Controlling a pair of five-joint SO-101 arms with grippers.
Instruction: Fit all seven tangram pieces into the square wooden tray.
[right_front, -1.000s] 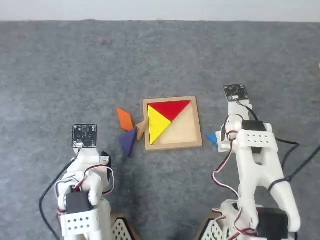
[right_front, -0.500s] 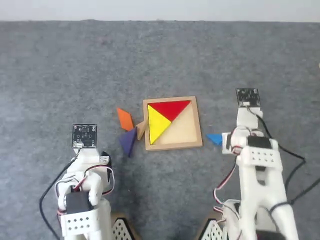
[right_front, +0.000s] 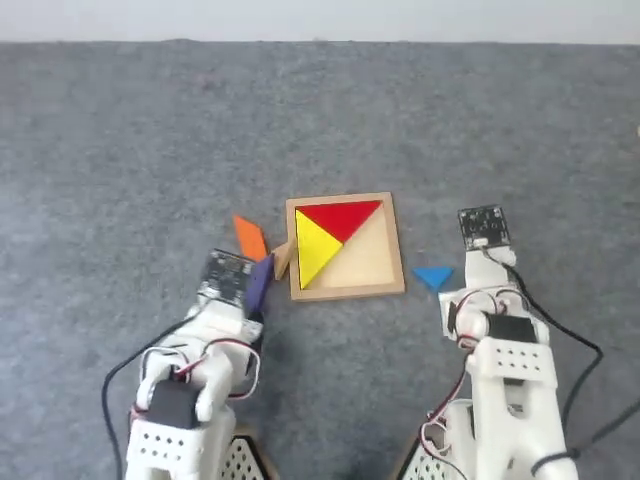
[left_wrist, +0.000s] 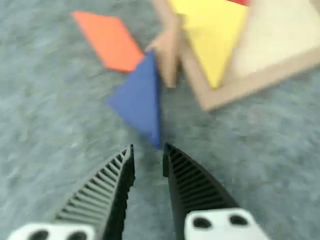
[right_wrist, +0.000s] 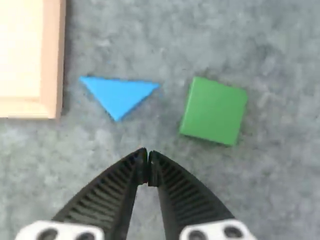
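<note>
tray: square wooden tray, with a large red triangle and a yellow triangle inside.
left gripper: fingers a narrow gap apart, at the tip of the dark blue triangle (holding nothing).
right gripper: fingers pressed together, empty, near the light blue triangle and the green square.

1. Your pale wooden tray holds a red triangle and a yellow triangle.
2. Left of it you have an orange parallelogram and a dark blue triangle.
3. Your light blue triangle and green square lie on a mottled grey table cover.
</note>
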